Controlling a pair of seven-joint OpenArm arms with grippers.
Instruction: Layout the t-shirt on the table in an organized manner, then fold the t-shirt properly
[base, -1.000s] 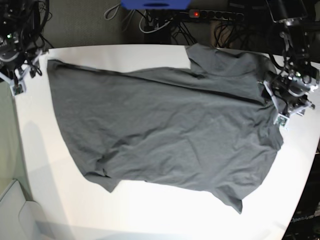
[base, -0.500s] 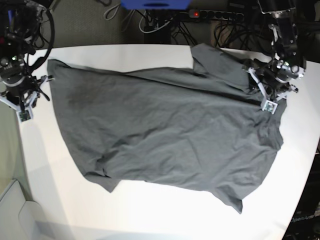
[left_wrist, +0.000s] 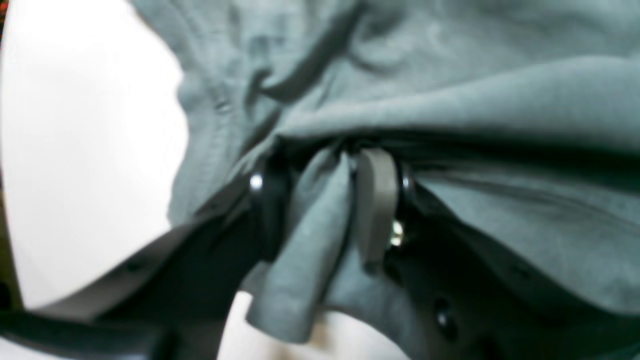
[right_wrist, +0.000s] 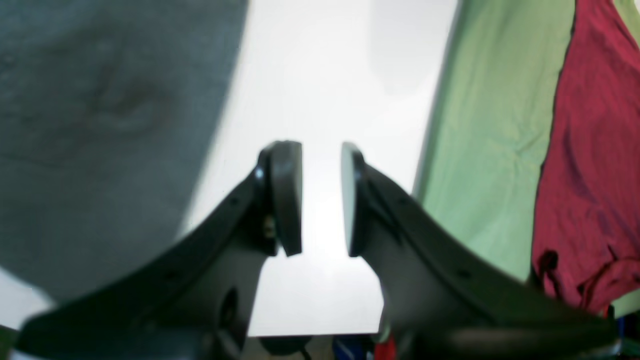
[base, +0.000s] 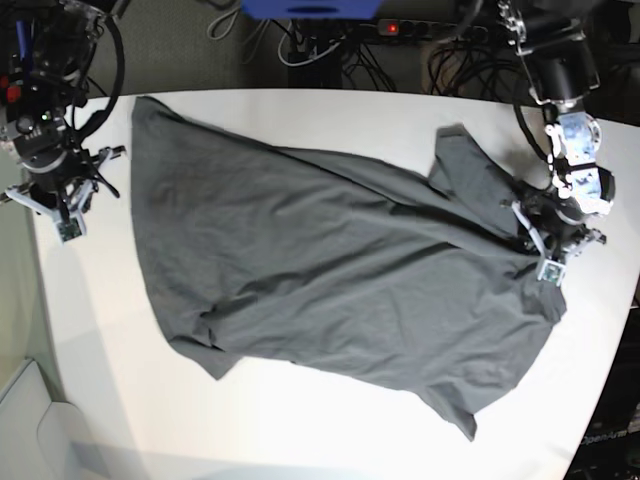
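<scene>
Garment: the dark charcoal-grey, wrinkled cloth t-shirt (base: 340, 270) lies spread across the large white matte table (base: 300, 420), sleeves bunched at the far and near edges.
Left claw: the left gripper (left_wrist: 325, 200) is closing on a fold of the t-shirt; cloth lies between its pads, not yet pinched.
Right claw: the right gripper (right_wrist: 321, 197) hangs over bare table, pads apart with nothing between them; the t-shirt's edge lies just to its side, not touching.
Beyond right claw: green cloth (right_wrist: 485, 150) and red cloth (right_wrist: 590, 160) past the table edge.
</scene>
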